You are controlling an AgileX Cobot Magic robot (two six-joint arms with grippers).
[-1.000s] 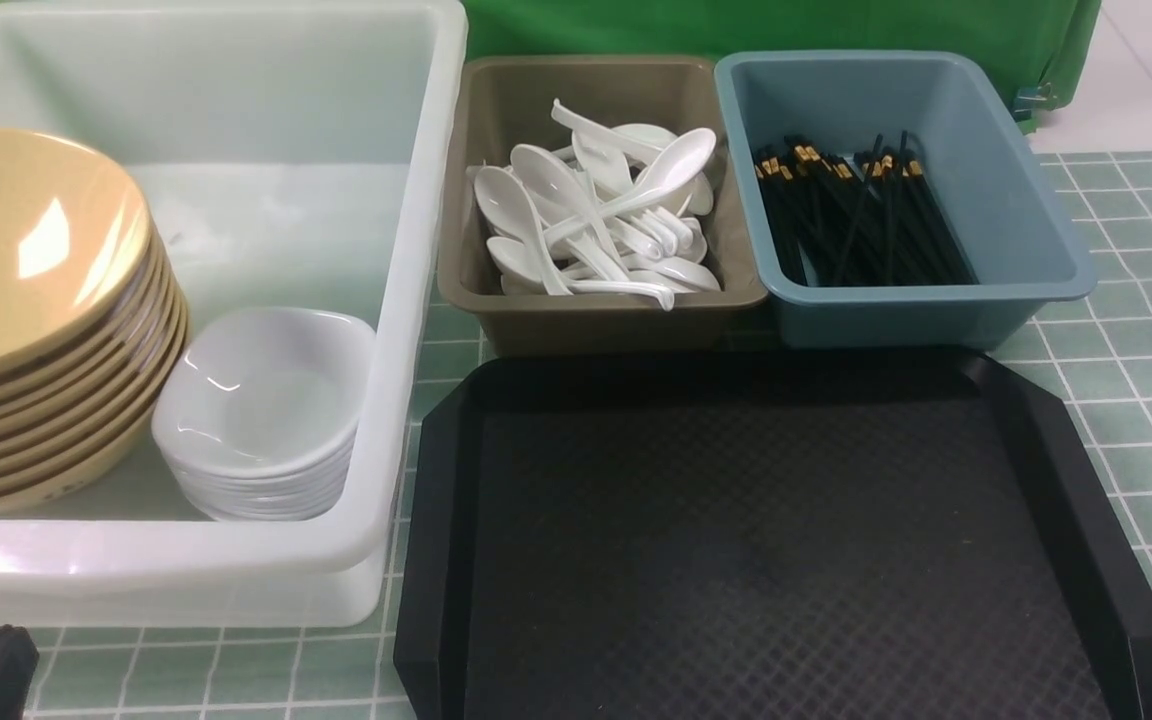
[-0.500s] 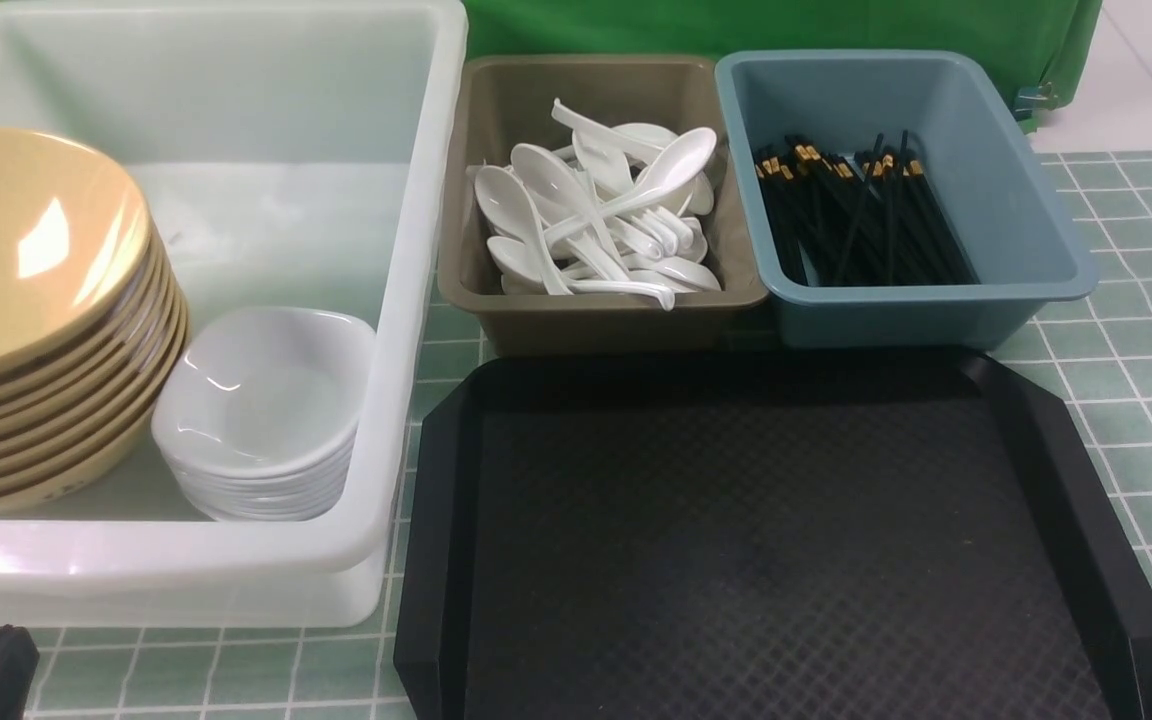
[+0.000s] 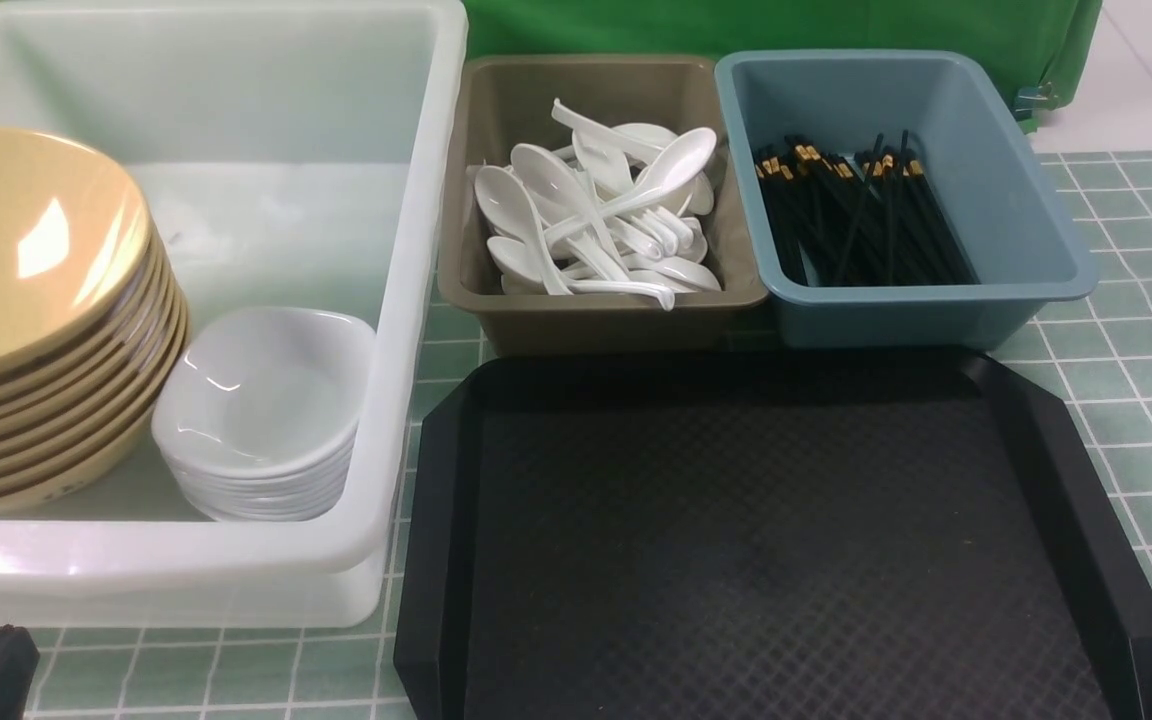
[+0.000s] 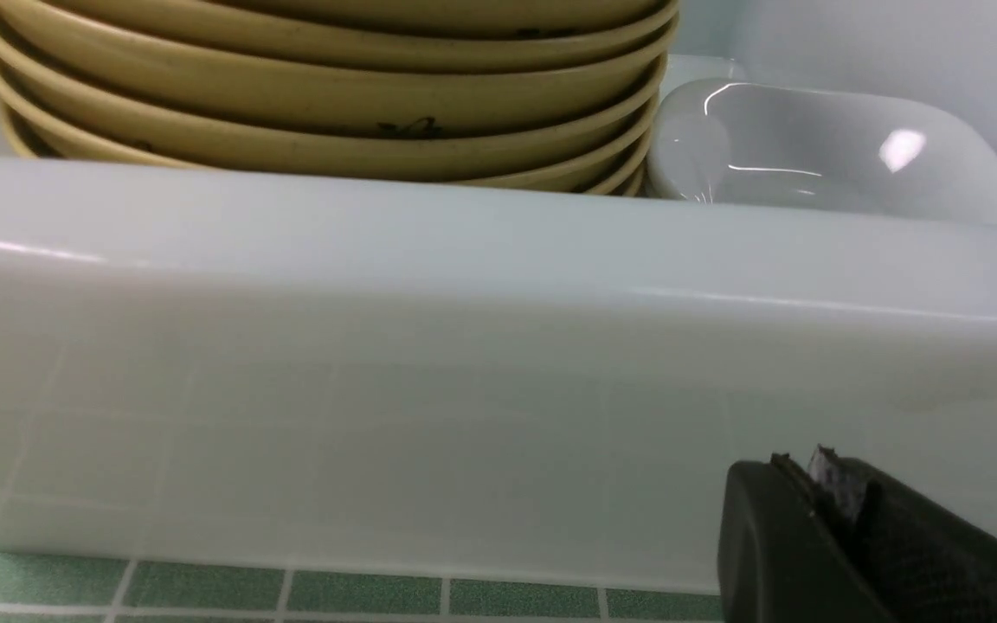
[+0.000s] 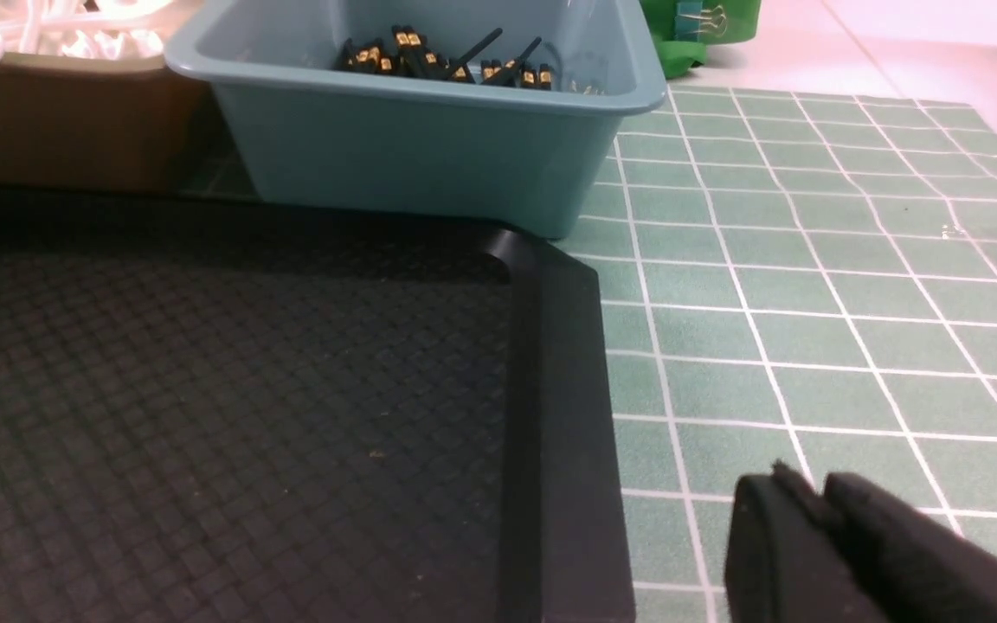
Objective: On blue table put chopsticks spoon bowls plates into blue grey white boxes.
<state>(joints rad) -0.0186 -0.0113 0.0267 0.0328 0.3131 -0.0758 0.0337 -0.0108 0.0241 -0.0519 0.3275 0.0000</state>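
**Everything Boxed, Tray Bare**

In the three boxes at the far side of the desk (image 3: 1126, 400), the tableware already sits sorted. The chopsticks (image 3: 861, 215) lie bundled in the blue box (image 3: 1026, 160). The spoons (image 3: 601, 215) are heaped in the grey box (image 3: 476, 200) just beside it. In the white box (image 3: 406, 300), the stack of yellow plates (image 3: 36, 300) leans at the robot's left end, with the stack of white bowls (image 3: 266, 410) touching it. The black tray (image 3: 776, 540) in front of the two smaller boxes shows nothing on its textured floor in any view.

The left gripper (image 4: 819, 519) hovers in front of the white box, its jaws pressed together and holding nothing. The right gripper (image 5: 819, 528) hovers low over the green tiled desk just off the tray's right rim; its fingertips look together or nearly so, with nothing visible between them, though I cannot tell for sure whether a small gap stands there.

By my reading the sorting looks finished, so the step in hand is likely a retreat to rest. To do it well, each arm should lift clear before swinging. The left should keep off the white box's wall so it does not nudge the box and topple the leaning plates. The right should stay outside the tray rim.
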